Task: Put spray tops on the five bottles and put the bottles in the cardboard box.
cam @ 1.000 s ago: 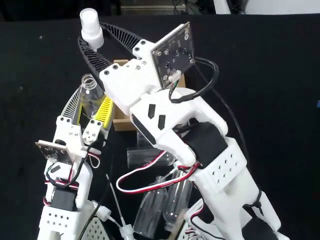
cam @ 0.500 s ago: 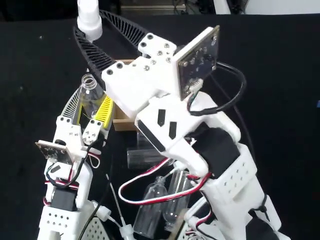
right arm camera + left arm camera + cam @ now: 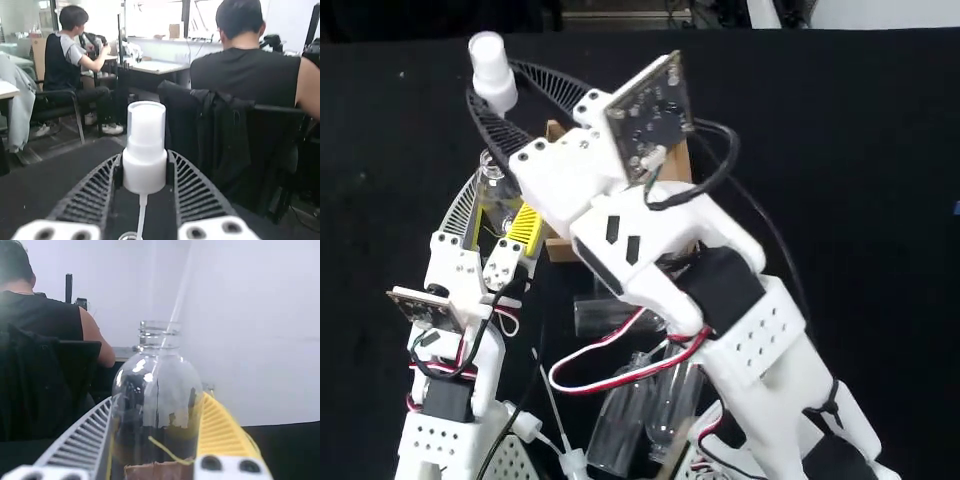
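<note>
Black table (image 3: pixel 880 150); bkgd chair (image 3: pixel 235 130), maybe desk (image 3: pixel 155 65).

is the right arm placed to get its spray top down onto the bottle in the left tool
Probably yes: the right tool holds the spray top above the bottle, which the left tool grips upright with its neck open. The dip tube seems to enter the neck; nothing sits between them.

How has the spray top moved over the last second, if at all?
Yes. In the high view the spray top rose, then sank lower and slightly left, ending closer above the bottle, which stayed put.
</note>
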Tool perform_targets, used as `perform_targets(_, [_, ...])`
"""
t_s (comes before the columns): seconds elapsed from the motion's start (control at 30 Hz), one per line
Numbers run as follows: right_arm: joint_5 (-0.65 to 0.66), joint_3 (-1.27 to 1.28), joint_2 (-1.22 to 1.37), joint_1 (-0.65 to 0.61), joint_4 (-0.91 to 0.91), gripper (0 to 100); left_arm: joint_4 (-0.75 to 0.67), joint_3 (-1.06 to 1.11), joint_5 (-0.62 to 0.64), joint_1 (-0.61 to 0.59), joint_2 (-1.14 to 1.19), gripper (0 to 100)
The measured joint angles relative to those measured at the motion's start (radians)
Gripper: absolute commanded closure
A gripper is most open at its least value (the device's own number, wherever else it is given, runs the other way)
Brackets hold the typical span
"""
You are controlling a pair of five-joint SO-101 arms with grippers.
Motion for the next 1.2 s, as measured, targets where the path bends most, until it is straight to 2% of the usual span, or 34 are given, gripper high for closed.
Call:
perform_targets(0.27, [0.002,0.021,0.0,-0.043,0.086,97.6,0.0,0.0,0.0,0.002,0.0,97])
perform_targets(0.43, [0.002,0.02,0.0,-0.066,0.158,80.5,0.0,0.0,0.0,0.002,0.0,97])
perform_targets(0.5, [0.002,0.02,0.0,-0.081,0.192,77.3,0.0,0.0,0.0,0.002,0.0,97])
perform_targets(0.63, [0.002,0.011,0.0,-0.097,0.229,77.3,0.0,0.0,0.0,0.0,0.0,97])
perform_targets(0.83, [0.002,-0.14,0.0,-0.089,0.284,77.3,0.0,0.0,0.0,0.0,0.0,97])
perform_targets(0.97, [0.002,-0.265,0.0,0.018,0.413,77.3,0.0,0.0,0.0,0.0,0.0,97])
perform_targets(1.2, [0.002,-0.288,0.0,0.377,0.755,78.9,0.002,0.0,0.0,0.0,0.0,97])
